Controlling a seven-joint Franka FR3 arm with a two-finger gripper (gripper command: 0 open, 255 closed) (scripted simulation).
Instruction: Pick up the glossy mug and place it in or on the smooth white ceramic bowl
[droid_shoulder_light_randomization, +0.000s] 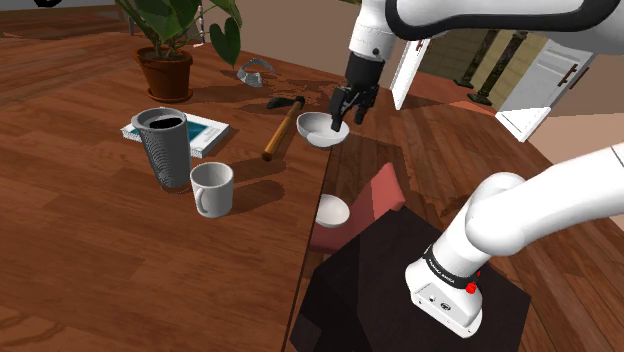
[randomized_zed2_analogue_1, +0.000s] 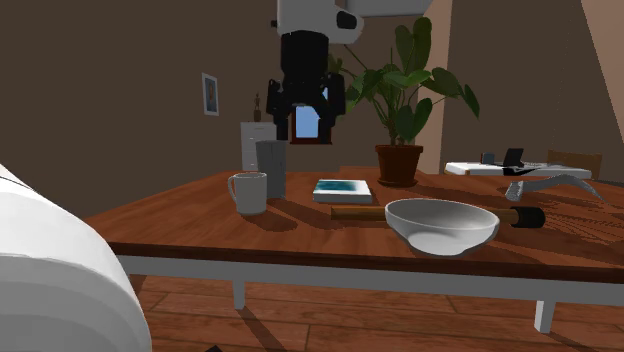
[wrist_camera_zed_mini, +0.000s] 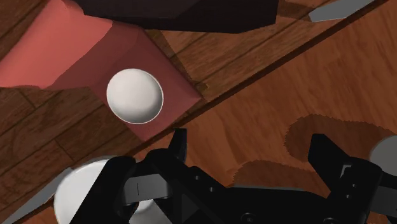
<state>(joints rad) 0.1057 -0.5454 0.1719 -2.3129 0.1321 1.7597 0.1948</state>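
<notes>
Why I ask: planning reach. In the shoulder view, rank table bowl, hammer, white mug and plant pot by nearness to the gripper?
From the gripper:
1. Table bowl, close below it.
2. Hammer, beside the bowl.
3. White mug, mid-table.
4. Plant pot, far corner.

Shoulder cam sits behind my black box stand (droid_shoulder_light_randomization: 360, 290), looking down across the brown wooden counter (droid_shoulder_light_randomization: 80, 230). Second cam's low, close, about counter height, facing the leafy potted plant (randomized_zed2_analogue_1: 398, 150). Both catch the wide white bowl (randomized_zed2_analogue_1: 441, 225). Wrist cam looks straight down past my black fingers (wrist_camera_zed_mini: 178, 149) at the counter's edge.
</notes>
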